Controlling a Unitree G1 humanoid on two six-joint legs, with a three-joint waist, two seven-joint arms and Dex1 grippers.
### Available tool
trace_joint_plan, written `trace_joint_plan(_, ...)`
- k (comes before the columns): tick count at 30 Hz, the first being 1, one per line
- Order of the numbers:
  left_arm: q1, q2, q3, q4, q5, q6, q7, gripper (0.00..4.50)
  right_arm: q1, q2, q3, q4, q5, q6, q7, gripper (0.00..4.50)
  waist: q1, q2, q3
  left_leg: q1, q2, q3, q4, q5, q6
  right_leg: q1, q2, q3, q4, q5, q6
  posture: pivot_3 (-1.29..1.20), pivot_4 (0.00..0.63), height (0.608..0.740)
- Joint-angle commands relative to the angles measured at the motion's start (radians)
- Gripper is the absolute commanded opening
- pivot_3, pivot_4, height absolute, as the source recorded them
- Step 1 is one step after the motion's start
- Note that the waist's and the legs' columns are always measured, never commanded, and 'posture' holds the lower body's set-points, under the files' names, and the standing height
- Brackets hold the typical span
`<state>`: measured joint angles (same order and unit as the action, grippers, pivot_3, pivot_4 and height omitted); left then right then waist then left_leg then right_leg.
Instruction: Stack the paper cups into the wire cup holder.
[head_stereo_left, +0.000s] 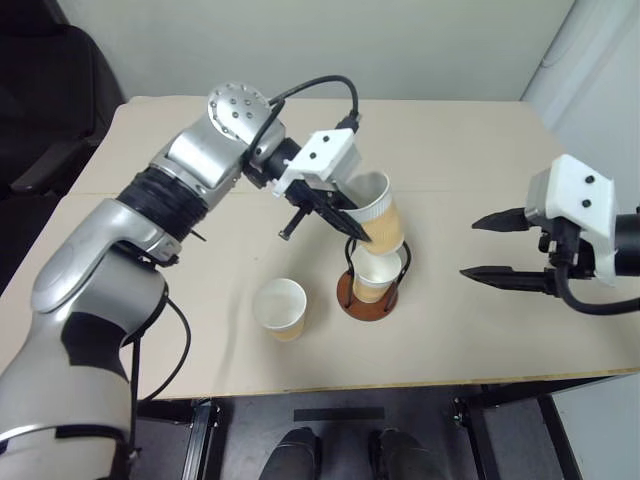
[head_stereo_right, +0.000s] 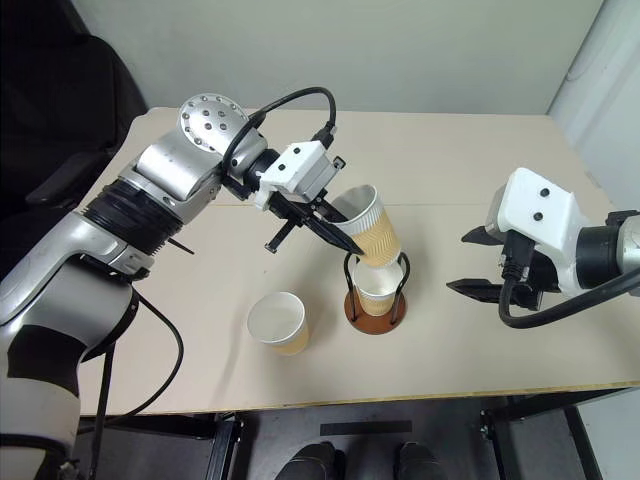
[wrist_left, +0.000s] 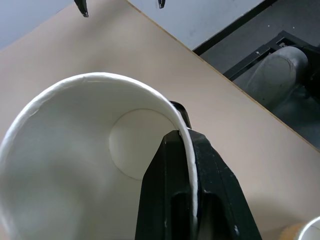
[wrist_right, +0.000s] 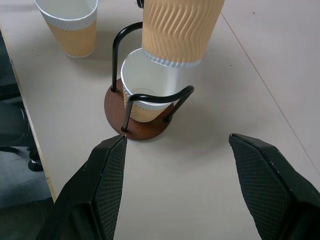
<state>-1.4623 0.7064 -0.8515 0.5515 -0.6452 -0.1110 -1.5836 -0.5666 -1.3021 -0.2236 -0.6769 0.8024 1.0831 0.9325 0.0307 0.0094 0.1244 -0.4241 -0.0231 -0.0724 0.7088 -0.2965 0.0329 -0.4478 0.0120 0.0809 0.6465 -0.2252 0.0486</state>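
My left gripper (head_stereo_left: 352, 225) is shut on the rim of a tilted paper cup (head_stereo_left: 378, 210), one finger inside the cup and one outside (wrist_left: 182, 137). The cup's bottom hangs just above a second cup (head_stereo_left: 376, 275), which stands upright in the wire cup holder (head_stereo_left: 350, 298) between its black loops. A third cup (head_stereo_left: 281, 308) stands upright on the table to the left of the holder. To the holder's right my right gripper (head_stereo_left: 490, 245) is open, apart from it and pointing at it, with nothing between its fingers (wrist_right: 107, 185).
The tan table (head_stereo_left: 480, 140) has open room behind and to the right of the holder. Its front edge (head_stereo_left: 400, 385) runs close in front of the holder and the loose cup. A dark chair (head_stereo_left: 50, 90) stands off the far left corner.
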Motion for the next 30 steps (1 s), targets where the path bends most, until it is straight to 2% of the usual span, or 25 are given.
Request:
trace_joint_plan(1,-0.029,-0.003,-0.002,-0.010,0.000,-0.024,-0.031,0.03,-0.002,-0.013,-0.054,-0.015,0.018,0.004,-0.020,3.30,0.001,0.000,0.000,0.000,0.000,-0.001,0.000,0.000,0.000,0.000,-0.001,0.000,0.000,0.000,0.000,0.00,0.150,0.740)
trace_joint_plan(19,-0.010,-0.011,-0.058,-0.014,0.064,-0.124,-0.031,0.03,0.025,-0.020,-0.073,-0.017,0.026,-0.002,-0.042,3.30,0.002,0.000,0.000,0.000,0.000,-0.001,0.002,0.000,0.001,0.001,-0.001,0.000,0.000,0.000,0.001,0.00,0.150,0.740)
trace_joint_plan(30,-0.014,0.012,-0.102,-0.034,0.073,-0.119,-0.031,0.03,0.025,-0.023,-0.074,-0.012,0.029,-0.007,-0.040,3.30,0.003,0.000,0.000,0.000,0.000,0.000,0.003,-0.001,0.001,0.001,-0.001,0.000,0.000,0.000,0.001,0.00,0.150,0.740)
